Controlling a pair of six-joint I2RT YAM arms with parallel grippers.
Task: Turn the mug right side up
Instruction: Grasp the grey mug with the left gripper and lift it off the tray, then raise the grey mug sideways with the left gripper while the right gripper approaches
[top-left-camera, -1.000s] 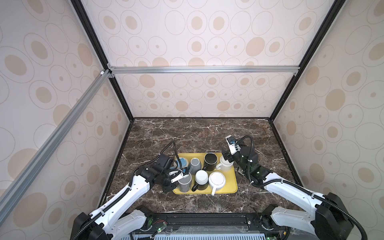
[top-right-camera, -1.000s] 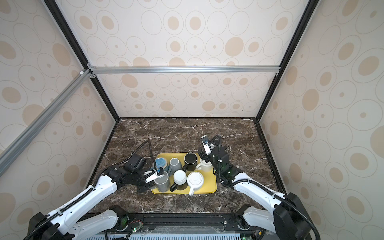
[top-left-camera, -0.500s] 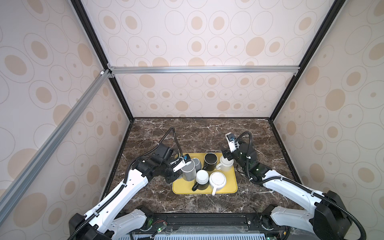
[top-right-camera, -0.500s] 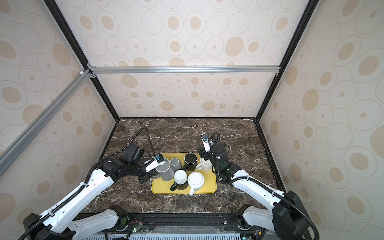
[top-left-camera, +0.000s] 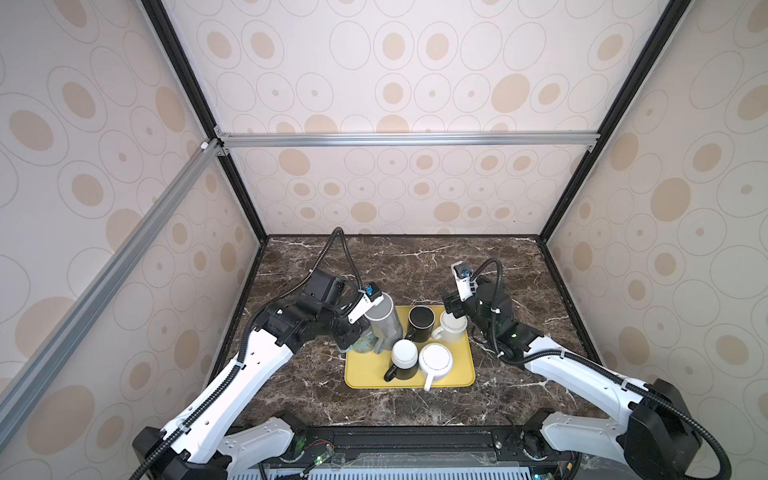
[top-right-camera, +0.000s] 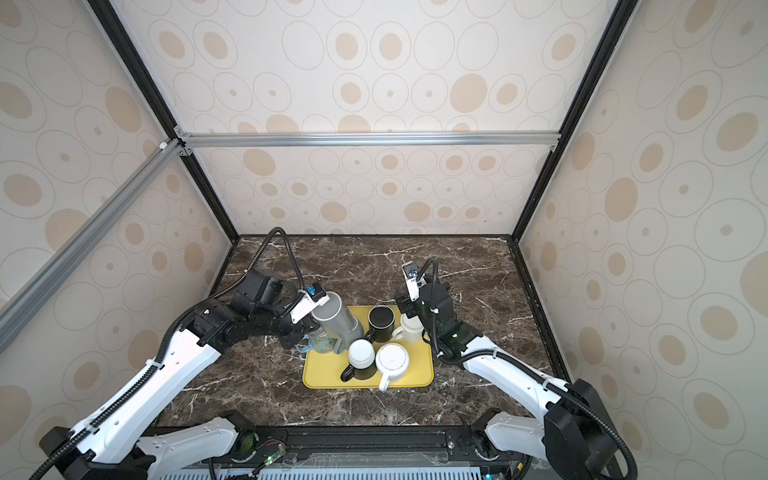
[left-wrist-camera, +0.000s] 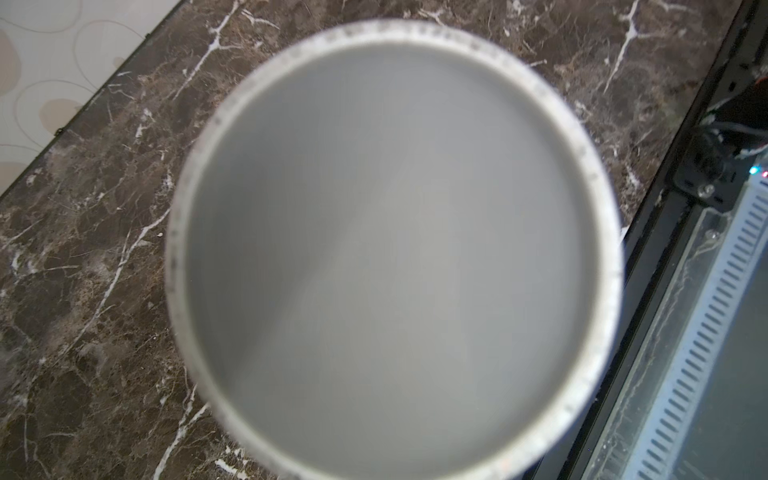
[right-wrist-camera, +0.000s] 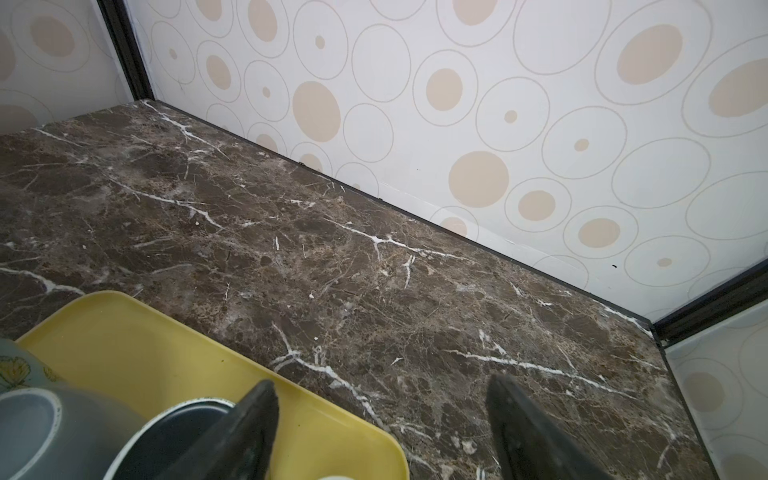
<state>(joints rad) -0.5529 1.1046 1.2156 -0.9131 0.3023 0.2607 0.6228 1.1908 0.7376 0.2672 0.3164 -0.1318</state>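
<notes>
Grey mug (top-left-camera: 384, 322) aloft and tilted, clear of the marble table (top-left-camera: 415, 266), above the back left of the yellow tray (top-left-camera: 459, 370), black mug (top-left-camera: 420, 322) just beside; pinched by the left gripper (top-left-camera: 360, 329), jaws pressed tight; right gripper (right-wrist-camera: 382, 384) spread wide, holding nothing, over the tray's back right corner; blurred round end filling the left wrist view, base or mouth unclear; best done slowly: roll the wrist until the mouth faces up; keep off the black mug; lower onto bare tray; let go only once the base sits flat.
</notes>
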